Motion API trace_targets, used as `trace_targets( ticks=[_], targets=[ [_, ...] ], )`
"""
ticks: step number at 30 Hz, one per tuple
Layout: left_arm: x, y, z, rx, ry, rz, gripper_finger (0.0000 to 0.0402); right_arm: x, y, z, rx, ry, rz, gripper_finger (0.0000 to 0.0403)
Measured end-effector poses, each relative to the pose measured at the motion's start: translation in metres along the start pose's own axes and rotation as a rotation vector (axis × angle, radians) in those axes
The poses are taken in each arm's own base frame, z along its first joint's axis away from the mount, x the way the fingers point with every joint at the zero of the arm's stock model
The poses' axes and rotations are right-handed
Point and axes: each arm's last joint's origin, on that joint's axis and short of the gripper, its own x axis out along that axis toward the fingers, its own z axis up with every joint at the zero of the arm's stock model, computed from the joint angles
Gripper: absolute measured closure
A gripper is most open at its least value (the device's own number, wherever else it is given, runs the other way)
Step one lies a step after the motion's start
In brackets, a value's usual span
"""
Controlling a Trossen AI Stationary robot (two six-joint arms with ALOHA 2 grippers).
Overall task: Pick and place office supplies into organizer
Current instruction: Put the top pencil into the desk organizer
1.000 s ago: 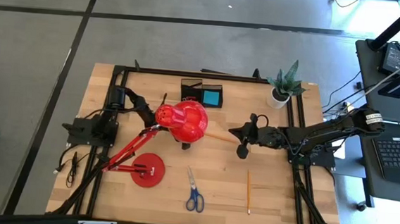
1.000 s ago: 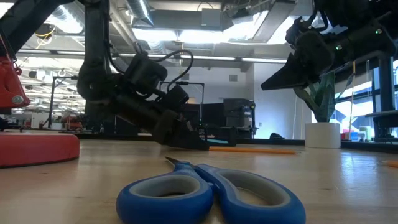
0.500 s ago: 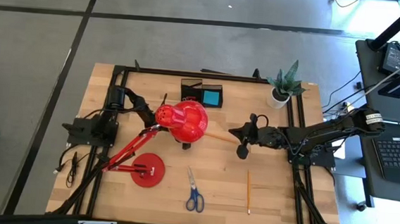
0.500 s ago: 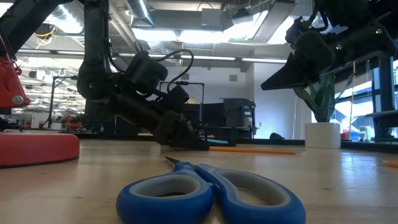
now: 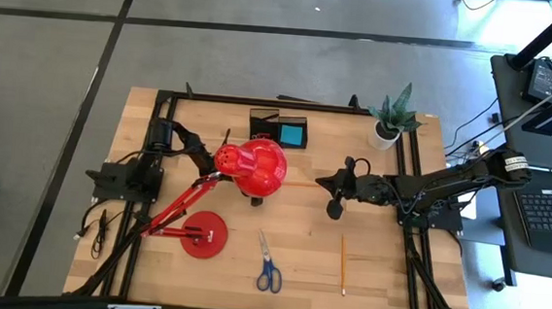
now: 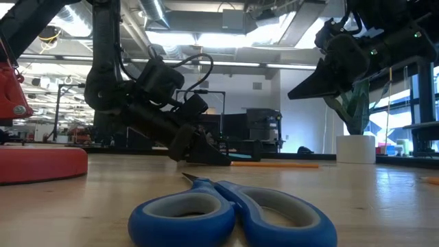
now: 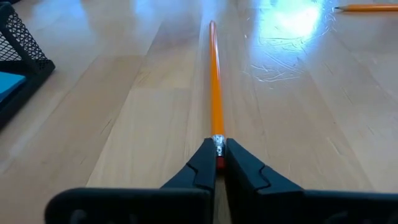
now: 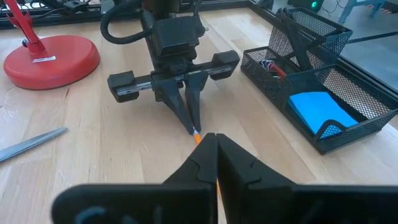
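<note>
Closed since a second ago: left gripper (image 7: 216, 163), clamped on pencil (image 7: 214, 81) eraser end, shaft lying straight ahead along bench (image 7: 124, 124). Right gripper (image 8: 212, 149) shut, empty, opposite. Organizer (image 8: 323, 106) beside.

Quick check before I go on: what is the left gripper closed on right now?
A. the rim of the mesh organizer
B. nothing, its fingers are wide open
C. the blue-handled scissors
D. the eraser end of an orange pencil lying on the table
D: in the left wrist view the left gripper is shut on the eraser end of the orange pencil, which lies along the table; the scissors lie apart, untouched.
</note>
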Motion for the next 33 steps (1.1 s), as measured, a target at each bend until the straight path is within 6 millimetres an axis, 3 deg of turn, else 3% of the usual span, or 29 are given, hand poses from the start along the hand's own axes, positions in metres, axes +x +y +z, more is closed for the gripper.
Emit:
trace_targets(
  ticks=[8,17,26,33],
  targets=[
    [-0.001,0.0,0.002,0.003,-0.016,-0.001,0.0393,0.0,0.0,0.0,-0.002,0.003,-0.001,0.0396],
    [-0.013,-0.001,0.02,0.016,0.002,-0.016,0.0394,0.0,0.0,-0.001,-0.003,0.005,-0.001,0.0396],
    [-0.035,-0.001,0.052,0.099,-0.014,-0.001,0.0395,0.0,0.0,-0.001,-0.004,0.008,-0.001,0.0396],
    [-0.066,0.001,0.078,0.188,0.046,0.1,0.0395,0.0,0.0,-0.001,-0.005,0.01,-0.002,0.0396]
  ],
)
